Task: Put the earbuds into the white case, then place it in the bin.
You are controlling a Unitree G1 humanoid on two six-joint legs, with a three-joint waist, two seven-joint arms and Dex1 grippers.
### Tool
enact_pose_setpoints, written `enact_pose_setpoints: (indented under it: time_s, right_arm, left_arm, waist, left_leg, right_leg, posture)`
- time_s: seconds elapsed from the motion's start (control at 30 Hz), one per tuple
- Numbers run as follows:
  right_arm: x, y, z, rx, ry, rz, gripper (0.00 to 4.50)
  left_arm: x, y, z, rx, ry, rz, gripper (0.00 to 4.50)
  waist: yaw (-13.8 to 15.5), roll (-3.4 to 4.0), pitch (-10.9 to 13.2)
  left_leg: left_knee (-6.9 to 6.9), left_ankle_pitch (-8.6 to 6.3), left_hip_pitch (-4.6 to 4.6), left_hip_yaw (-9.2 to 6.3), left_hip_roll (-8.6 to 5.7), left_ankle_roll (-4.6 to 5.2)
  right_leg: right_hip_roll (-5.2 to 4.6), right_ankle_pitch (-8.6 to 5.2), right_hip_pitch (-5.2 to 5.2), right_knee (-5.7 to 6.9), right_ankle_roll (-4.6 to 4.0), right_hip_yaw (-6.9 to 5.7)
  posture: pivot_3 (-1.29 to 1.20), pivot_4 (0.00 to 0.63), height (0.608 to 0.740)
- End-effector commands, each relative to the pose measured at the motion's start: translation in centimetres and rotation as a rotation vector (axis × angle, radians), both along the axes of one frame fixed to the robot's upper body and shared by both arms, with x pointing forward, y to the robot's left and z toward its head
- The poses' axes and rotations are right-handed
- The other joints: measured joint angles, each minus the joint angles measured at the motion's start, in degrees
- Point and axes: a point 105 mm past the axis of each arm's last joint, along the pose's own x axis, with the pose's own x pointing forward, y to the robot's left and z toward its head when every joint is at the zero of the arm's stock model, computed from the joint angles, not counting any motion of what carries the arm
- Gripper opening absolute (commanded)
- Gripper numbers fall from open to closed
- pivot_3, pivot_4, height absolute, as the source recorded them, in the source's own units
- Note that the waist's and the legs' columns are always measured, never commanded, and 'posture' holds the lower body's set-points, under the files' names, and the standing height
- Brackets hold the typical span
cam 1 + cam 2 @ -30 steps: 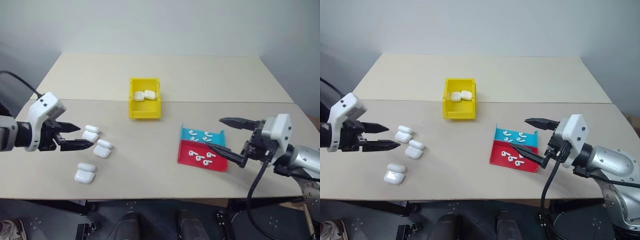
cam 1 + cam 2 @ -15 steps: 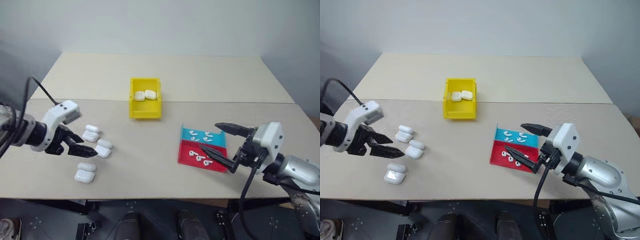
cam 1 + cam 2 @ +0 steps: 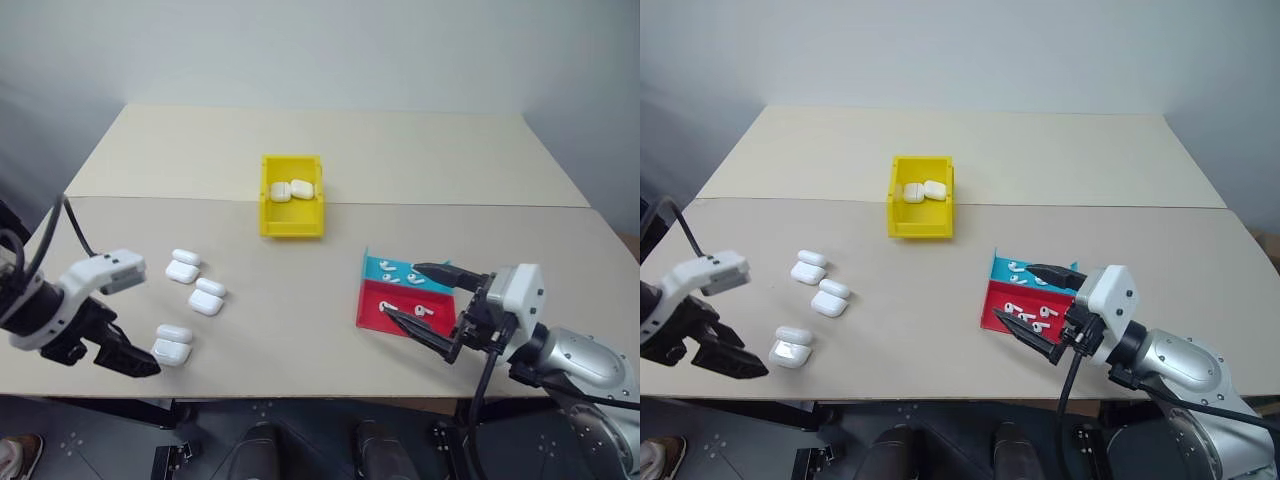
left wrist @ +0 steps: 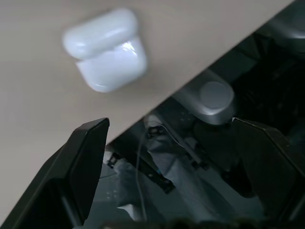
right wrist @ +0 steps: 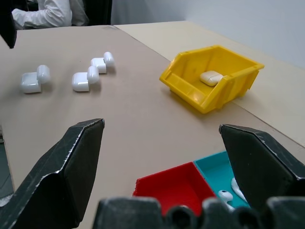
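My left pincer hangs at the lower left of the head view, over the near edge of the table, pointing steeply down with its fingers spread wide and nothing between them. Just beside it, toward the centre of the frame, lies a white case with its lid open; my left wrist view looks down on that same case, apart from my fingertips, with the table edge running between them.

Two more open cases lie further up in the left half: one near the middle of the group and one above and left of it. None of them touch each other.

My right pincer sits at the lower right, held about level and pointing toward the left of the frame, jaws fully apart and empty. One finger reaches over the blue tray, the other over the red tray; the trays sit edge to edge. Small white earbuds lie in both trays.

The yellow bin stands at the upper centre, well apart from both pincers. Two closed white cases rest side by side in its far end.

In the right wrist view a person's white sleeve shows beyond the table.
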Motion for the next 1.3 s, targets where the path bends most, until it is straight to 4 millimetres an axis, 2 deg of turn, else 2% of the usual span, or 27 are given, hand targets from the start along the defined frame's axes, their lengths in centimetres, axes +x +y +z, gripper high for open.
enact_pose_setpoints:
  time_s: [0.03,0.37,0.5,0.67,0.73,0.93,1.3]
  right_arm:
    - [-0.6,0.9,1.0,0.016,-0.055,0.042,4.49]
    - [-0.4,1.4,1.0,0.031,-0.056,0.054,4.49]
    - [-0.6,1.5,0.9,0.038,-0.051,0.055,4.49]
    - [-0.6,1.7,0.8,0.043,-0.049,0.056,4.49]
    - [-0.5,1.8,0.8,0.047,-0.050,0.055,4.49]
    - [-0.6,1.8,0.8,0.052,-0.051,0.053,4.49]
    - [-0.5,2.1,0.9,0.062,-0.057,0.047,4.49]
  left_arm:
    - [0.1,0.6,0.4,0.013,-0.029,0.059,4.43]
    - [1.4,0.4,-1.5,0.069,-0.112,0.133,4.43]
    - [1.6,0.6,-1.8,0.101,-0.139,0.185,4.43]
    - [1.9,-0.3,-1.8,0.072,-0.188,0.279,4.43]
    - [1.3,-0.6,-2.3,0.161,-0.176,0.218,4.43]
    - [1.3,-0.4,-2.9,0.165,-0.157,0.237,4.43]
    - [3.2,-1.0,-4.2,0.157,-0.200,0.274,4.43]
  waist:
    - [0.0,0.00,0.0]
    - [0.1,-0.01,0.0]
    - [0.0,-0.04,0.0]
    - [0.0,-0.05,0.0]
    - [0.0,-0.05,0.0]
    - [0.3,-0.06,0.0]
    - [1.3,-0.06,0.0]
  left_leg:
    - [0.01,0.00,0.00,-0.01,0.00,0.00]
    - [0.02,0.00,0.02,-0.03,0.00,0.00]
    - [0.02,0.00,0.02,-0.03,-0.01,0.00]
    - [0.01,0.00,0.04,-0.03,-0.01,-0.01]
    - [0.01,0.00,0.09,0.00,-0.04,-0.02]
    - [-0.02,0.04,0.11,0.01,-0.05,-0.09]
    - [-0.02,0.09,0.13,0.01,-0.06,-0.18]
  right_leg:
    - [0.00,0.00,0.00,0.02,0.00,0.00]
    - [-0.02,0.01,0.03,0.04,-0.01,-0.01]
    - [-0.03,0.02,0.03,0.03,-0.01,-0.01]
    - [-0.09,0.03,0.03,0.04,-0.02,0.00]
    - [-0.10,0.03,0.06,0.04,-0.01,0.00]
    - [-0.05,0.03,0.08,0.03,-0.02,-0.01]
    - [-0.05,0.04,0.10,0.02,-0.03,-0.01]
  posture:
    - [0.00,0.150,0.740]
    - [0.00,0.150,0.740]
    - [0.00,0.150,0.740]
    - [0.00,0.150,0.740]
    - [0.00,0.150,0.740]
    - [0.00,0.150,0.740]
    - [0.00,0.150,0.740]
